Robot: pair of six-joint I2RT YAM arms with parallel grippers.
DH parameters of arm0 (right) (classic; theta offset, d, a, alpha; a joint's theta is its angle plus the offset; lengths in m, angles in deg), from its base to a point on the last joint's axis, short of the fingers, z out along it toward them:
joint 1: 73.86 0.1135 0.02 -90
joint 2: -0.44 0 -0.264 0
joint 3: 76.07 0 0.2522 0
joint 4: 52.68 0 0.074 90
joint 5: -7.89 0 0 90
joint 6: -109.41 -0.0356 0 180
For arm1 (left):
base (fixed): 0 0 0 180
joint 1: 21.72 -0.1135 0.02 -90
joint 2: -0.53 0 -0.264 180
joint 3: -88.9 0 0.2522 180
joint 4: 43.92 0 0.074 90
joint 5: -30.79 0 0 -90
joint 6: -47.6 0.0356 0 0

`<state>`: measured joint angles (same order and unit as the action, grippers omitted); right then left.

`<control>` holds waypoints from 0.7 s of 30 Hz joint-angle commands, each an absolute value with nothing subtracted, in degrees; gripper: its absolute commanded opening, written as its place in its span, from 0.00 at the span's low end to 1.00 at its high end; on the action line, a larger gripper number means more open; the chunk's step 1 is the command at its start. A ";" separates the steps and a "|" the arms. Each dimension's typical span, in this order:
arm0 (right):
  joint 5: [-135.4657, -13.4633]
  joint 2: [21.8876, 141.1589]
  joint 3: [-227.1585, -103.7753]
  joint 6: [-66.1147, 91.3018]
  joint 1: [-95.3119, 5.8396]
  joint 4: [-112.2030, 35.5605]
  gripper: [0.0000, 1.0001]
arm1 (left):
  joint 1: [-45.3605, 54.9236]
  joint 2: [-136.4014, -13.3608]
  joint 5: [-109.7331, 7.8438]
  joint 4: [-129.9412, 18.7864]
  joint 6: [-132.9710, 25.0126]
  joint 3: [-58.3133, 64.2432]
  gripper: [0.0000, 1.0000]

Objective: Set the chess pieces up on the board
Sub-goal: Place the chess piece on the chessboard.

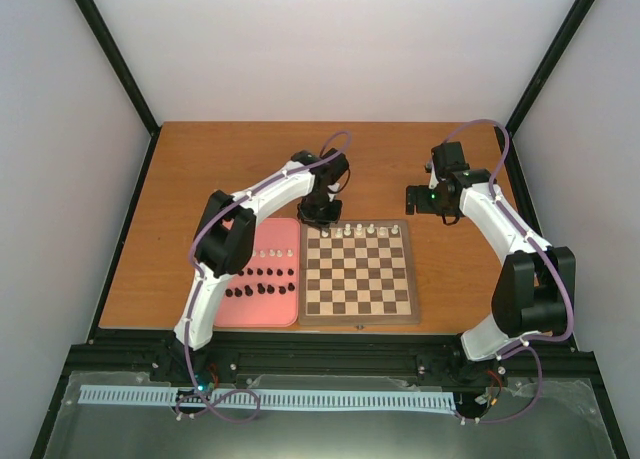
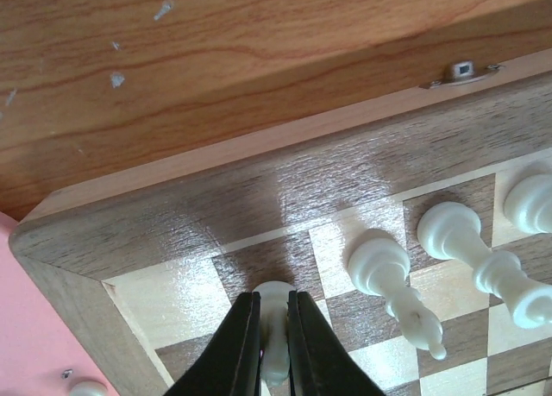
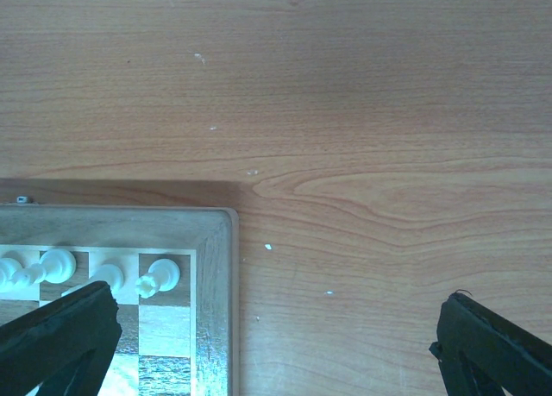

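Note:
The board point(image 1: 360, 309) lies at the front edge of the table. Several white pieces point(image 1: 372, 229) stand along its far row. My left gripper point(image 1: 322, 215) is over the board's far left corner. In the left wrist view it point(image 2: 274, 308) is shut on a white piece point(image 2: 274, 294) whose base sits at a dark square, second from the corner. Three white pieces point(image 2: 379, 262) show on the squares right of it. My right gripper point(image 1: 440, 201) hangs open and empty past the far right corner; its fingers point(image 3: 60, 336) are spread wide over bare table, near a white rook point(image 3: 162, 273).
A pink tray point(image 1: 290, 314) lies against the board's left side, holding several black pieces point(image 1: 262, 281) and a few white ones point(image 1: 272, 252). A metal latch point(image 2: 461, 71) sits on the board's far edge. Wooden table shows behind the board, with walls at the back and sides.

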<state>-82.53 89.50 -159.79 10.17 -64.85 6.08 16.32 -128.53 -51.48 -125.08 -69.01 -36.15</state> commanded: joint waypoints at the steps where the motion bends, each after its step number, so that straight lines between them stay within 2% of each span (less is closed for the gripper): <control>1: -83.09 88.33 -159.56 10.71 -65.34 5.17 1.00 | 16.95 -129.10 -51.92 -126.50 -68.72 -38.71 0.07; 5: -83.11 88.41 -159.62 10.75 -65.34 5.20 1.00 | 16.91 -129.20 -52.15 -126.50 -68.81 -38.78 0.11; 12: -83.12 88.44 -159.53 10.71 -65.34 5.20 1.00 | 16.95 -129.40 -52.17 -126.69 -68.60 -39.49 0.24; 19: -82.98 88.42 -159.62 10.75 -65.34 5.29 1.00 | 16.95 -129.10 -51.89 -126.61 -68.55 -39.48 0.29; 21: -82.84 88.42 -159.62 10.71 -65.32 5.29 1.00 | 16.96 -128.69 -52.28 -126.59 -68.35 -39.68 0.34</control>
<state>-82.53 89.50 -159.76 10.17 -64.85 6.05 16.32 -128.55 -52.05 -125.56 -68.64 -37.20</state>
